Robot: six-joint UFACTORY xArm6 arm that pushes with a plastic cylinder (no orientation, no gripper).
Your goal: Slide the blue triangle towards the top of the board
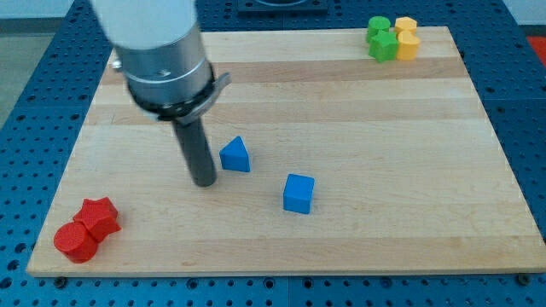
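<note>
The blue triangle (235, 155) lies on the wooden board (358, 111), left of the middle. My tip (204, 182) rests on the board just to the triangle's left and slightly toward the view's bottom, with a small gap between them. A blue cube (299, 193) sits to the right of the triangle and lower in the view.
A red star block (99, 217) and a red cylinder (75, 241) sit together at the bottom left corner. Two green blocks (381, 37) and two yellow blocks (407, 37) cluster at the top right corner. The arm's grey body (162, 51) hangs over the top left.
</note>
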